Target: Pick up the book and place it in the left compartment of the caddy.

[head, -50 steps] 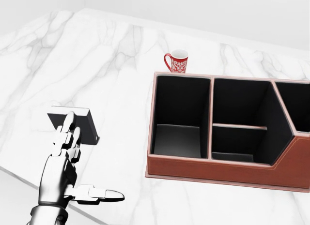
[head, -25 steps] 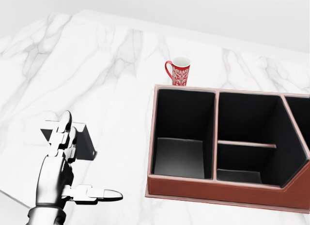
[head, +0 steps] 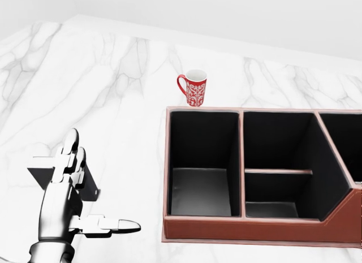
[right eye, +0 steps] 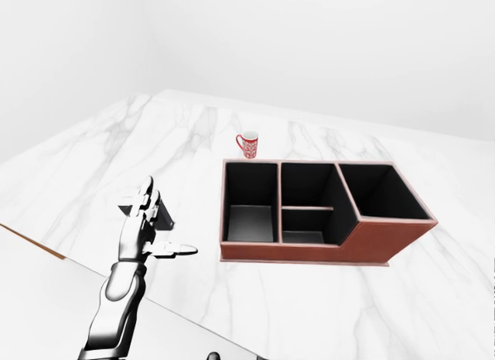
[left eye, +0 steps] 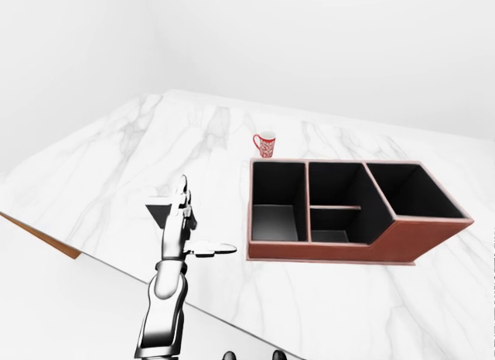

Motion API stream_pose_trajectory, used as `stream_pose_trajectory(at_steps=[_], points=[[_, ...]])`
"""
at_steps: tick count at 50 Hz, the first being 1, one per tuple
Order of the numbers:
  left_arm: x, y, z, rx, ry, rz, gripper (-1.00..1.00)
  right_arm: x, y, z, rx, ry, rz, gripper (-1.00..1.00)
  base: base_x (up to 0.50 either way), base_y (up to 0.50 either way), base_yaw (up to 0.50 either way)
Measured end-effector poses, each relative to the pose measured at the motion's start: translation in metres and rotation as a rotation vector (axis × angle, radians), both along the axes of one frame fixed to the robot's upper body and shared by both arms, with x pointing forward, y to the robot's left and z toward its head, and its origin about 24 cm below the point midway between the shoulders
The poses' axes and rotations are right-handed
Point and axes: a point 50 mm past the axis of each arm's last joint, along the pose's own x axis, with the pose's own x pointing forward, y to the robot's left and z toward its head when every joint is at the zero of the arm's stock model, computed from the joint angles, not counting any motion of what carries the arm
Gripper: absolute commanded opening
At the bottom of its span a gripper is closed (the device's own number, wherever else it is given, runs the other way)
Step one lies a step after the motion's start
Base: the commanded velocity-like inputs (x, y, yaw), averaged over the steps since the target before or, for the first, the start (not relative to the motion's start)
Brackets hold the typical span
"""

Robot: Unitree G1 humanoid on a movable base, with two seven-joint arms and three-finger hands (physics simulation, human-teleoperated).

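Marble counter (head: 124,76) held the empty caddy (head: 254,229); left hand (head: 62,201), fingers apparently spread, stood against the book (head: 39,175), not yet grasped.

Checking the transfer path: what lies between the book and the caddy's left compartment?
Nothing but bare marble counter between the book at the left hand and the caddy, clearest in the head view.

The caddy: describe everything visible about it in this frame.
The caddy is a reddish-brown, leather-look box with black lining, resting flat on the white marble counter. It has three compartments side by side; the middle one is split by a low divider, and the right end's wall slopes. All look empty. A red patterned mug stands just past its far left corner.
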Motion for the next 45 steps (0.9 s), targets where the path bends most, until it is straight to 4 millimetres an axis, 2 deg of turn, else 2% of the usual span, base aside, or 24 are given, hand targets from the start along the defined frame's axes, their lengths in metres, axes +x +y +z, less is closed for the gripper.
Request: stream_pose_trajectory(at_steps=[9,19,28,45], points=[[0.0,0.001,0.002,-0.008,-0.007,0.01,1.0,0.0,0.0,0.001,0.001,-0.004,-0.001,1.0,0.15,0.06,0.0],[-0.002,0.011,0.018,0.036,-0.082,0.118,1.0,0.0,0.0,0.001,0.005,-0.01,0.001,1.0,0.0,0.0,0.0],[-0.006,0.017,0.037,0.173,-0.161,0.266,1.0,0.001,0.0,0.0,0.007,-0.008,0.007,1.0,0.0,0.0,0.0],[-0.014,0.026,0.062,0.586,-0.273,0.571,1.0,0.002,0.001,-0.002,0.005,-0.002,0.013,1.0,0.0,0.0,0.0]])
